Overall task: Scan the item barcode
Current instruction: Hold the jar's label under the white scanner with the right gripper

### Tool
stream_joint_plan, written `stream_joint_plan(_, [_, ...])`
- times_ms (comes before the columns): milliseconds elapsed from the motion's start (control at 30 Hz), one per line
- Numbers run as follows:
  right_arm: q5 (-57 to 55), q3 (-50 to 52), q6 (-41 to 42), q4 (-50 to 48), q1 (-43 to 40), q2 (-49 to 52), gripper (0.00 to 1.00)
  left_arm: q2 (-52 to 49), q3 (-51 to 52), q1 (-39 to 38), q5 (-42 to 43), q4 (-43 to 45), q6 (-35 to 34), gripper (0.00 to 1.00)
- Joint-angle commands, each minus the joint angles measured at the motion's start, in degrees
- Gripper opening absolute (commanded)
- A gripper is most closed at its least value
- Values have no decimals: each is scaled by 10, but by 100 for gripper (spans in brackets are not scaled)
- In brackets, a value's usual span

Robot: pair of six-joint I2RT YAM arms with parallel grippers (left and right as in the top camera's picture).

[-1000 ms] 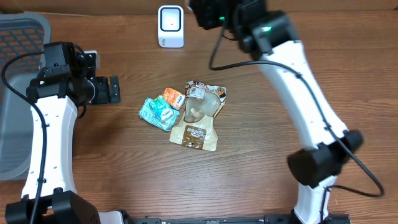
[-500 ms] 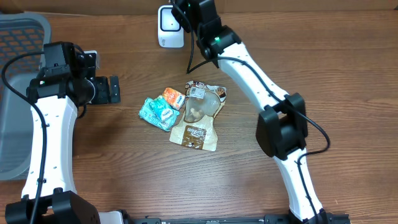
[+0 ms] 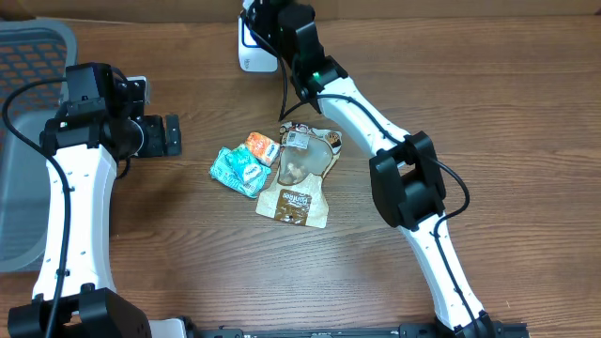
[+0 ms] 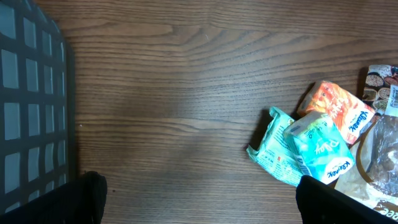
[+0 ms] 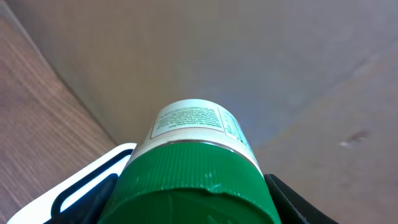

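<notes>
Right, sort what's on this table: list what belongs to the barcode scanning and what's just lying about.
In the job:
green-capped bottle, held in the right gripper
white scanner it faces

Lying about:
teal tissue packs
orange pack
brown snack pouch
grey basket
left gripper, open and holding nothing

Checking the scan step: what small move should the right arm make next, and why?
Probably twist the bottle so its label turns toward the scanner. The right gripper holds the green-capped bottle just above the scanner, but the label's printed side faces the wrist camera and no barcode shows.
</notes>
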State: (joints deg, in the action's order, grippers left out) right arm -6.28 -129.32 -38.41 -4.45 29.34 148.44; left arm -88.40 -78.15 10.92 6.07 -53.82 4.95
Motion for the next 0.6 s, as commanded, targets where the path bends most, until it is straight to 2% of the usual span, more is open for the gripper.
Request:
stream_joint_plan(0, [11, -12, -45, -10, 0, 8, 14, 0, -4, -1, 8, 1, 15, 99])
stream_joint_plan(133, [14, -12, -115, -11, 0, 11, 17, 0, -4, -1, 9, 1, 15, 100])
stream_joint_plan(567, [15, -12, -111, -28, 0, 10, 19, 0, -4, -1, 9, 1, 15, 99])
